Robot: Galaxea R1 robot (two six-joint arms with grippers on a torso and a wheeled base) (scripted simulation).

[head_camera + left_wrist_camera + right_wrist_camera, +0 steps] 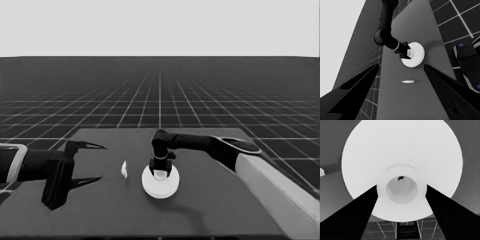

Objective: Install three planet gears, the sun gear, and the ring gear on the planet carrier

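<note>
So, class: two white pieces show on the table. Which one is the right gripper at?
The larger round part: the right gripper sits at its raised hub. The thin white piece lies apart, towards the parked left gripper.

One larger round part (160,184) shows on the table (220,210). One thin white piece (124,169) lies beside it. Two grippers are in view.

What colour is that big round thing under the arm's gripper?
White all over; the larger round part shows best in the right wrist view.

Dark table (210,210) — larger round part (160,182), thin white piece (124,169).
</note>
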